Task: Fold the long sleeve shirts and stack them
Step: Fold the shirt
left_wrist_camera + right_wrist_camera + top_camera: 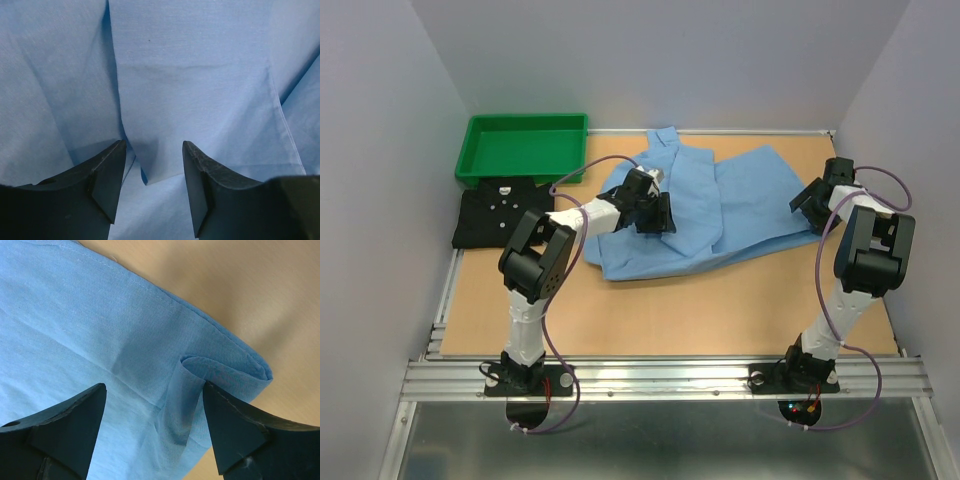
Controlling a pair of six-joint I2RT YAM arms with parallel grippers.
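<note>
Left claw and right claw gape empty astride the light blue cloth shirt; pinch whole folds, then lift.

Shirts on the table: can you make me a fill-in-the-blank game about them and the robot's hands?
1. The spread-out shirt is light ____.
2. The folded black shirt lies beside the ____ tray.
3. The left gripper and the right gripper are both over that spread-out shirt, and each has its jaws ____.

Missing words: blue; green; open.
</note>
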